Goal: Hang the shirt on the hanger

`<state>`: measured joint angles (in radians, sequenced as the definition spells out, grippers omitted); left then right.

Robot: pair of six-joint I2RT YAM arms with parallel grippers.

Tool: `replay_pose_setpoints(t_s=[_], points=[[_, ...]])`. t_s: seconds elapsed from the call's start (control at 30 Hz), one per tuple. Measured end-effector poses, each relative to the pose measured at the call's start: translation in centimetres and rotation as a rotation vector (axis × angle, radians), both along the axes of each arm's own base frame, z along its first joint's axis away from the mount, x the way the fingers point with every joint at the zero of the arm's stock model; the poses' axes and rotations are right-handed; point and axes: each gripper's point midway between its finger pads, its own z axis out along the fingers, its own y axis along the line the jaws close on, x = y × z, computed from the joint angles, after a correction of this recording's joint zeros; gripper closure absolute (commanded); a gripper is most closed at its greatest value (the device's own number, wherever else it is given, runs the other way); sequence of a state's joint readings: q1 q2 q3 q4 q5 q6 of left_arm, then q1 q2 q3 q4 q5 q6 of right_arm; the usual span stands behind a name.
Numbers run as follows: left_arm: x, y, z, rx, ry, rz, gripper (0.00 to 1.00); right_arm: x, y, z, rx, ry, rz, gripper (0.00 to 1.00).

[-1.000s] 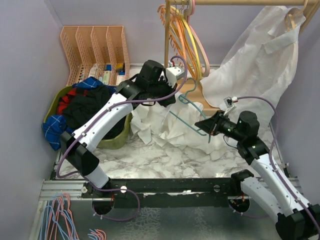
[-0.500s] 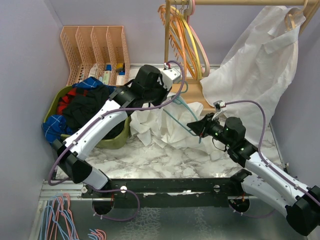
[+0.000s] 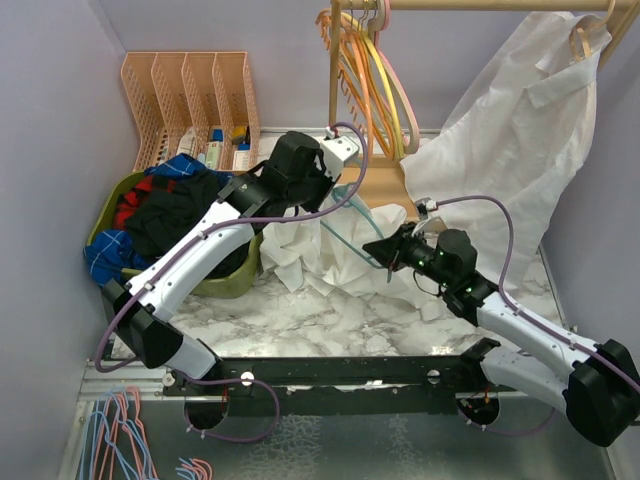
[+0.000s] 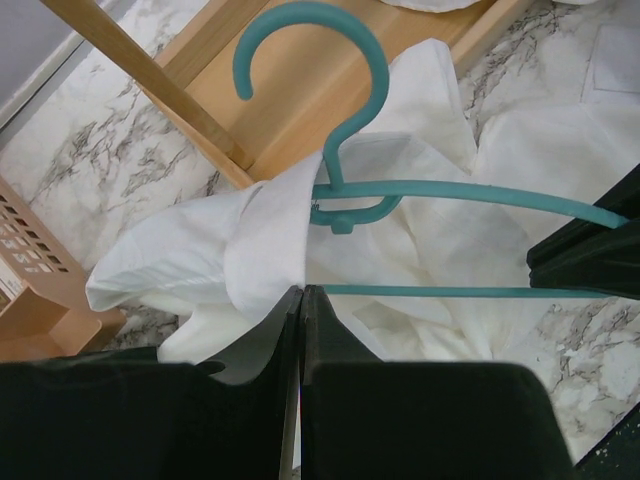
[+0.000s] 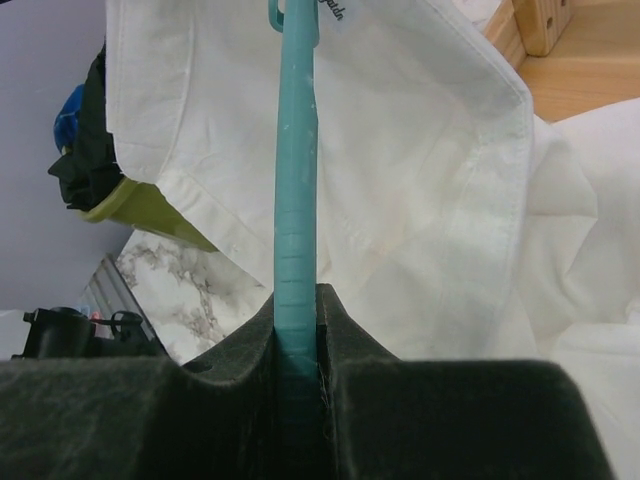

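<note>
Pinching a fold of the shirt [image 4: 250, 240], perhaps its collar, with the left end effector [image 4: 301, 293], we are clamping the hanger [image 5: 296, 150] in the right end effector [image 5: 297, 305], above the shirt's heap toward the far edge of the worktop [image 3: 300, 320].

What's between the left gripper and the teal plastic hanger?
Left wrist view: only a fold of the thin white collared shirt, pinched in the left gripper, reaching up to the neck of the slim teal plastic hanger.
</note>
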<state>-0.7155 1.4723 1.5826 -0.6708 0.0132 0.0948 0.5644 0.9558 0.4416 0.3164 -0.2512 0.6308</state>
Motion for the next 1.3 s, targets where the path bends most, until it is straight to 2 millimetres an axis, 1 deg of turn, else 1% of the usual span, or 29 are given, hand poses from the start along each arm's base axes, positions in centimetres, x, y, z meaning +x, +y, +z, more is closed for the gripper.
replay_pose_setpoints(t_s=[0.1,0.23,0.47,0.5,0.57,0.6,0.67,0.7,0.73,0.83,0.93,1.0,1.03,1.13,1.2,1.23,1.3], points=[[0.5,-0.3,-0.3,0.006,0.006,0.007,0.97,0.1,0.7,0.2,0.0,0.001,0.016,0.99],[1.0,-0.2,-0.9,0.023,0.009,0.028,0.97,0.1,1.2,1.1,0.013,-0.02,0.026,0.99],[1.4,0.1,-1.0,0.035,-0.004,0.054,0.95,0.4,1.7,1.9,0.02,-0.029,0.035,0.99],[1.5,0.2,-1.0,0.038,-0.006,0.06,0.93,0.4,1.8,1.9,0.02,-0.028,0.038,0.99],[1.8,0.3,-1.1,0.046,-0.007,0.07,0.83,0.4,2.1,1.7,0.017,-0.024,0.045,0.99],[1.9,0.2,-1.1,0.05,-0.008,0.071,0.72,0.4,2.2,1.5,0.016,-0.021,0.047,0.99],[2.3,0.0,-0.8,0.056,-0.014,0.065,0.4,0.5,2.4,1.4,0.018,-0.019,0.049,0.99],[2.3,-0.1,-0.7,0.063,-0.019,0.052,0.27,0.5,2.5,1.3,0.018,-0.018,0.051,0.99],[2.3,-0.2,-0.6,0.069,-0.022,0.038,0.21,0.5,2.6,1.2,0.019,-0.016,0.052,0.99],[2.0,0.1,-0.6,0.089,-0.021,-0.005,0.12,0.5,2.8,1.2,0.022,-0.018,0.056,0.99],[2.3,0.9,-0.9,0.077,0.009,-0.036,0.09,0.5,2.9,1.2,0.021,-0.022,0.052,0.99],[3.3,2.6,-0.7,0.038,0.039,-0.03,0.06,0.6,2.8,1.1,0.016,-0.027,0.044,0.99],[4.1,3.7,-0.5,0.014,0.049,-0.021,0.06,0.7,2.7,1.0,0.014,-0.028,0.038,0.99],[4.9,6.1,0.6,-0.056,0.054,-0.054,0.01,0.8,2.5,0.8,0.006,-0.032,0.03,0.99],[4.7,7.0,1.6,-0.092,0.032,-0.116,0.02,0.8,2.5,0.9,0.006,-0.034,0.027,0.99],[4.2,6.9,2.0,-0.104,0.02,-0.156,0.04,0.8,2.4,0.9,0.006,-0.037,0.026,0.99],[2.6,6.3,2.8,-0.127,-0.013,-0.271,0.08,0.7,2.3,1.1,0.005,-0.046,0.024,0.99]])
